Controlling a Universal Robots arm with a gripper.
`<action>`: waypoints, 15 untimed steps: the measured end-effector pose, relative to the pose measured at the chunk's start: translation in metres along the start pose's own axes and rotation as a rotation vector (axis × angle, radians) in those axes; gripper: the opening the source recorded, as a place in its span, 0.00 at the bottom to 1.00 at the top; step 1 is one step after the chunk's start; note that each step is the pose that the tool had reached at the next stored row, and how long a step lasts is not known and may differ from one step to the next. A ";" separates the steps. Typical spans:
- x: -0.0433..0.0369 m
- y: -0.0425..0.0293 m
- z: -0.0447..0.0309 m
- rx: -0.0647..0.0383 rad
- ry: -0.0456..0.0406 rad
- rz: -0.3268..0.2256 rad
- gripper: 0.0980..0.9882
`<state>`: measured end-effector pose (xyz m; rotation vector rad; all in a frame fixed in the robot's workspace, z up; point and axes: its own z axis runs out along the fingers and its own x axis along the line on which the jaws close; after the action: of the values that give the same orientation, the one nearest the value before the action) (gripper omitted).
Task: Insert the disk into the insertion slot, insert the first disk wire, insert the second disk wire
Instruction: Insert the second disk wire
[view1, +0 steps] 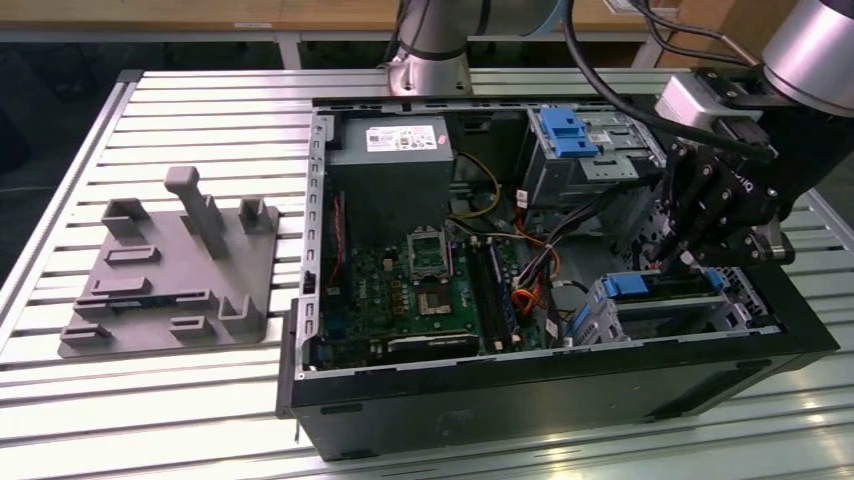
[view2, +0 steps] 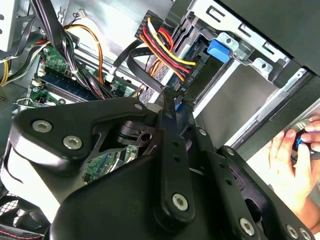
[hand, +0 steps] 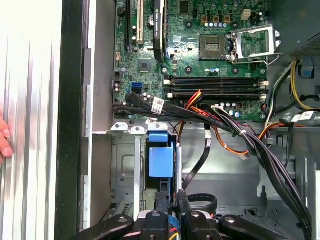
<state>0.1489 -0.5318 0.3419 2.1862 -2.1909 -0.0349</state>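
The gripper (hand: 172, 212) is seen from behind, its two black fingers (hand: 183, 210) brought close together just below a blue plastic carrier (hand: 161, 159). A narrow gap is left between the fingers, and whether anything is pinched there cannot be told. The carrier is seated in a silver metal cage (hand: 125, 165) directly ahead of the fingertips. A black flat cable (hand: 200, 165) is looped just beside the fingers. Beyond the cage, a bundle of black, red and orange wires (hand: 215, 120) is laid across a green circuit board (hand: 200, 45). Well to one side, past the black case wall (hand: 70, 125), a person's fingertips (hand: 4, 142) are rested on a ribbed metal table (hand: 27, 100).
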 end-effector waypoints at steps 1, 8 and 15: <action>0.0000 0.0001 0.0001 0.001 -0.0104 0.000 0.11; 0.0001 0.0002 0.0001 0.005 -0.0402 -0.001 0.11; 0.0013 0.0002 0.0003 0.005 -0.0403 -0.001 0.11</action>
<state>0.1487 -0.5331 0.3417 2.2089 -2.2125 -0.0743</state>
